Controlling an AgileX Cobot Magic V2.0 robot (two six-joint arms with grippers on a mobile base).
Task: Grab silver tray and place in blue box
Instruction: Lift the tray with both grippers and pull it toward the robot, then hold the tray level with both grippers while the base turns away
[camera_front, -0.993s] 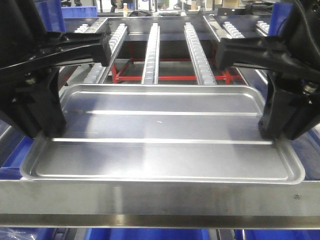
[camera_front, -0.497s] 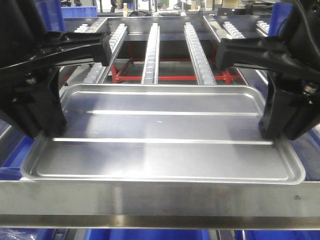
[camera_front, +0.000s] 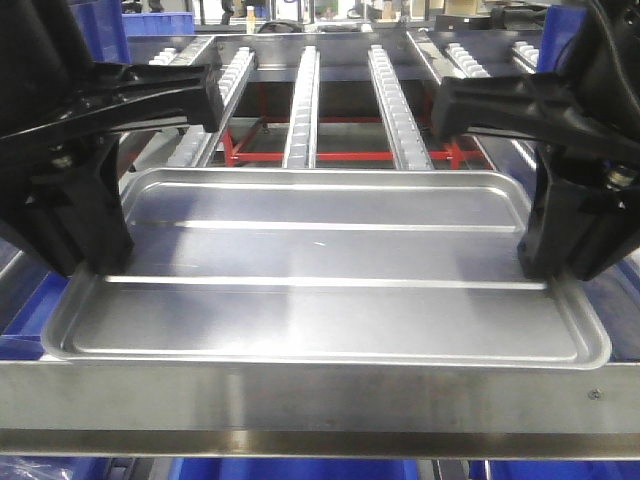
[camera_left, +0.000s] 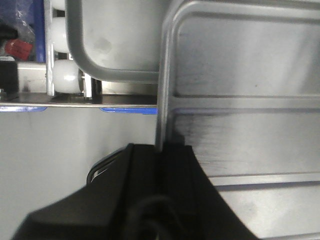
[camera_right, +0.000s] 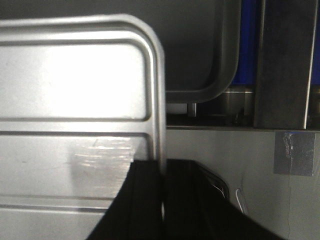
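The silver tray (camera_front: 320, 255), with two long ridges along its bottom, lies level across the middle of the front view, held up over a steel ledge. My left gripper (camera_front: 95, 262) is shut on its left rim, one finger inside and one outside; the left wrist view shows that pinch (camera_left: 161, 150) on the tray (camera_left: 240, 75). At the opposite end my right gripper (camera_front: 550, 268) is shut on the right rim, also seen in the right wrist view (camera_right: 163, 167) on the tray (camera_right: 75, 75). Blue plastic (camera_front: 320, 468) below the ledge may be the blue box; I cannot tell.
A steel ledge (camera_front: 320, 400) runs along the front. Behind the tray are roller rails (camera_front: 300, 110) over a red frame (camera_front: 330, 155). Under the tray's far corners lies a second, plain silver tray (camera_left: 110, 45) (camera_right: 200, 55). More blue plastic shows at the left (camera_front: 20, 310).
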